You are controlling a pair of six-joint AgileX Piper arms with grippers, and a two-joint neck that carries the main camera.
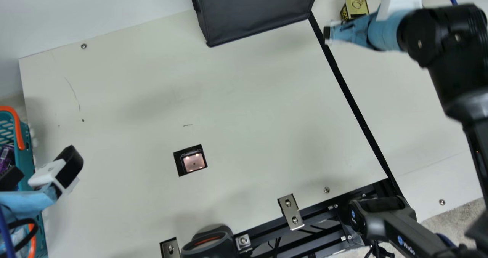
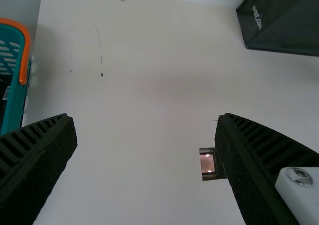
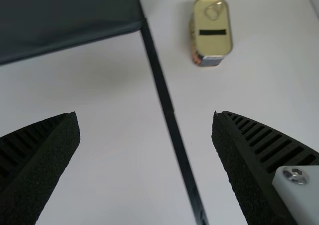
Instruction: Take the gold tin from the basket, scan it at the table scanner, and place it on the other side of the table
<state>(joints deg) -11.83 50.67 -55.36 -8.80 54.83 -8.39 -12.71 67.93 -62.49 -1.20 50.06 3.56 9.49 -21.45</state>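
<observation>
R gripper (image 1: 331, 34) is hanging over the counter (image 1: 236, 98), its fingers (image 3: 35, 165) standing wide apart & holding nothing; the gold tin (image 1: 356, 7) is sitting just beside them, lid up, & in main view the blue-covered gripper body is hiding part of it. L gripper (image 1: 40, 170) is also holding nothing, its ribbed black fingers (image 2: 269, 160) standing wide apart w/ bare counter showing btwn. Nearby obj: teal plastic basket (image 1: 24, 162) w/ lattice sides & orange handles (image 1: 17, 126) is standing close by L fingers, a shiny purple pkt (image 1: 5, 157) lying inside; in main view L gripper is covering part of the rim. Big dark fabric bag (image 1: 255, 14), boxy w/ stitched edges, is standing btwn the 2 sets of fingers but farther back, its corner meeting the black strip (image 1: 350, 90) that's running past R fingers, tin lying beyond it. Sq scanner window (image 1: 193, 162), glassy & glowing pinkish, is sitting flush in the counter btwn both sets, nearer L fingers. Counter is looking smooth, matte cream, w/ thin dark scratches. Well apart from R fingers, flat metal brackets (image 1: 290, 212) & a rounded dark-grey device (image 1: 209, 246) are lining the edge.
</observation>
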